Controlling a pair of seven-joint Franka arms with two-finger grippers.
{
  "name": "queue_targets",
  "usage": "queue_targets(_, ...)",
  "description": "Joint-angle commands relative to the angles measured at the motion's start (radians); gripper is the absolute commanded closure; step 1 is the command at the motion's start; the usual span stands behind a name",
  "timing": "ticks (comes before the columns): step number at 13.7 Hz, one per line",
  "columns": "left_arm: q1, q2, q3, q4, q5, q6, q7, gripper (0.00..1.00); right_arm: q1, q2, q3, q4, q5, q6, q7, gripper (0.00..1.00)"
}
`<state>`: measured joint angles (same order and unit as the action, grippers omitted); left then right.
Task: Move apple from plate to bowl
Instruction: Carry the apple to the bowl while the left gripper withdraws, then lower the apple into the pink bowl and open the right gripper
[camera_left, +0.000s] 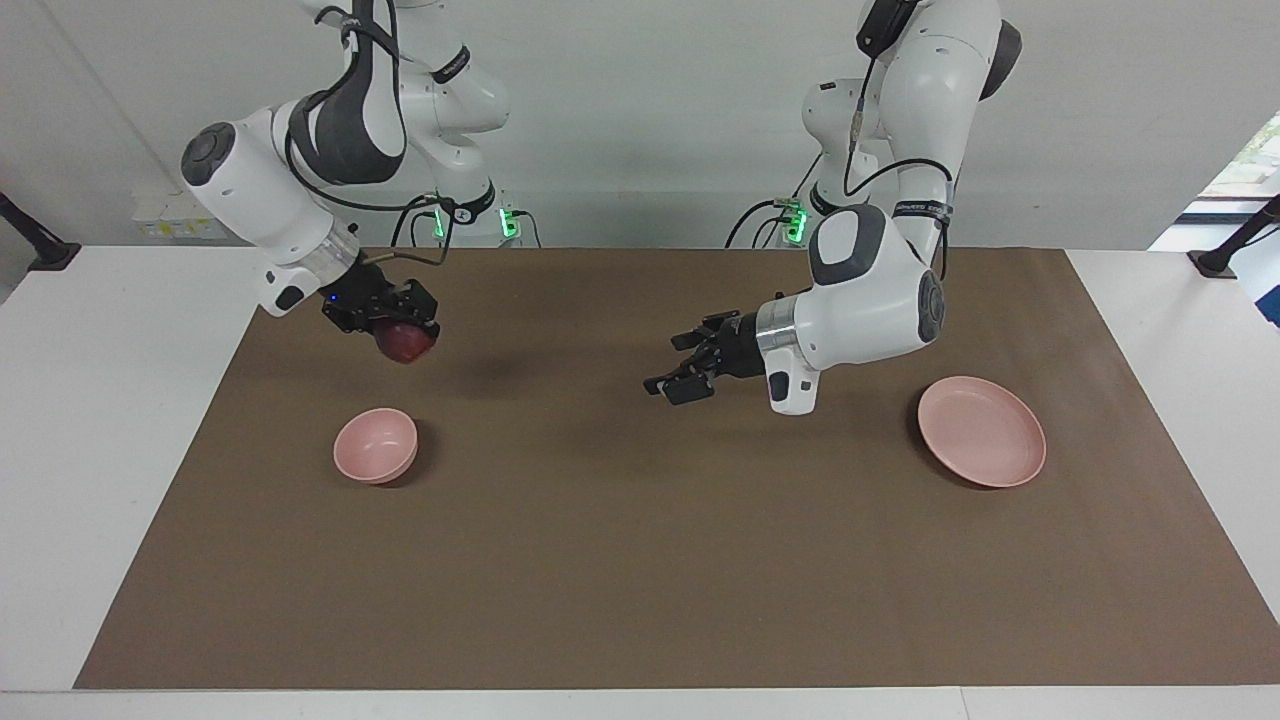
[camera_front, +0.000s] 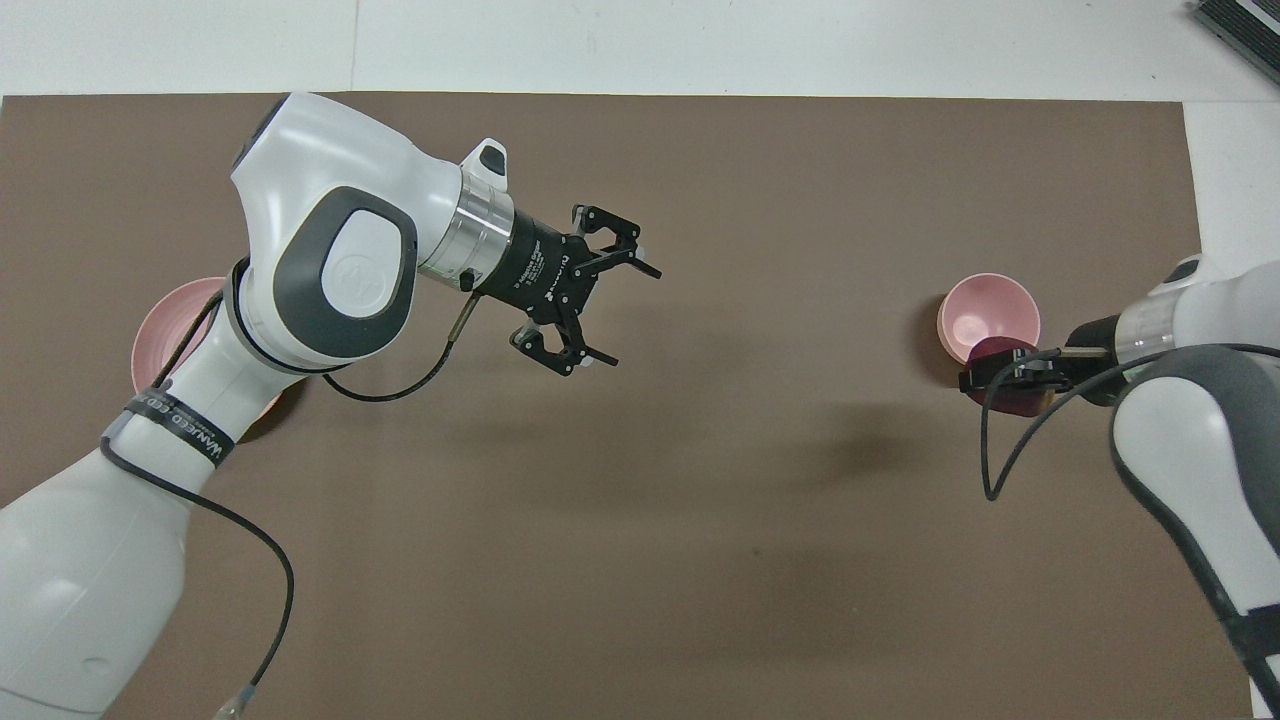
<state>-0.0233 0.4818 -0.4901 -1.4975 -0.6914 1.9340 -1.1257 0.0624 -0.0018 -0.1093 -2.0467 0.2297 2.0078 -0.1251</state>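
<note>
My right gripper (camera_left: 403, 332) is shut on the dark-red apple (camera_left: 406, 346) and holds it in the air over the mat, just on the robots' side of the small pink bowl (camera_left: 375, 445). In the overhead view the apple (camera_front: 1021, 403) overlaps the bowl's (camera_front: 988, 316) near rim, with the right gripper (camera_front: 1003, 377) across it. The bowl is empty. The flat pink plate (camera_left: 982, 431) lies empty at the left arm's end; in the overhead view the plate (camera_front: 162, 330) is partly hidden by the left arm. My left gripper (camera_left: 672, 362) is open and empty over the middle of the mat, as the overhead view (camera_front: 625, 315) also shows.
A brown mat (camera_left: 640, 560) covers most of the white table (camera_left: 90, 420). The plate and the bowl are the only things lying on it.
</note>
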Motion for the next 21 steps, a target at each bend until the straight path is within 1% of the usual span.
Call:
queue_targets(1,0.043,-0.022,0.001,-0.006,0.103,-0.068,0.119,0.00,0.002,0.098,0.002,0.062,-0.094,0.100,-0.079,1.00)
queue_targets(2,0.069,-0.022,-0.002,-0.006,0.172,-0.084,0.165,0.00,0.000,0.142,0.002,0.091,-0.108,0.107,-0.108,1.00)
queue_targets(3,0.083,-0.023,-0.004,-0.004,0.214,-0.089,0.216,0.00,-0.012,0.170,0.002,0.106,-0.115,0.124,-0.140,1.00)
queue_targets(5,0.109,-0.029,-0.005,0.002,0.336,-0.087,0.323,0.00,-0.026,0.189,0.000,0.099,-0.121,0.146,-0.172,1.00)
queue_targets(7,0.115,-0.034,0.002,0.054,0.478,-0.087,0.444,0.00,-0.042,0.212,0.000,0.099,-0.144,0.155,-0.174,1.00)
queue_targets(9,0.135,-0.052,0.004,0.059,0.602,-0.086,0.567,0.00,-0.047,0.232,0.000,0.096,-0.151,0.192,-0.176,1.00)
queue_targets(10,0.147,-0.061,0.002,0.059,0.643,-0.080,0.620,0.00,-0.047,0.243,0.000,0.103,-0.153,0.195,-0.176,1.00)
queue_targets(13,0.201,-0.097,0.001,0.057,0.733,-0.078,0.776,0.00,-0.049,0.278,0.000,0.111,-0.153,0.262,-0.176,1.00)
queue_targets(15,0.235,-0.135,0.001,0.051,0.795,-0.084,0.802,0.00,-0.049,0.304,0.000,0.119,-0.153,0.279,-0.174,1.00)
queue_targets(16,0.258,-0.137,0.001,0.052,0.806,-0.081,0.804,0.00,-0.049,0.312,0.000,0.117,-0.150,0.282,-0.174,1.00)
queue_targets(18,0.310,-0.175,0.002,0.046,0.796,-0.084,0.807,0.00,-0.047,0.312,0.000,0.112,-0.150,0.279,-0.171,1.00)
queue_targets(19,0.318,-0.195,0.002,0.031,0.794,-0.086,0.804,0.00,-0.047,0.315,0.000,0.112,-0.150,0.279,-0.171,0.99)
queue_targets(20,0.321,-0.209,0.002,0.007,0.794,-0.084,0.805,0.00,-0.049,0.318,0.000,0.112,-0.150,0.281,-0.171,0.86)
queue_targets(21,0.322,-0.232,0.002,-0.015,0.796,-0.081,0.813,0.00,-0.047,0.319,0.000,0.112,-0.150,0.279,-0.171,0.70)
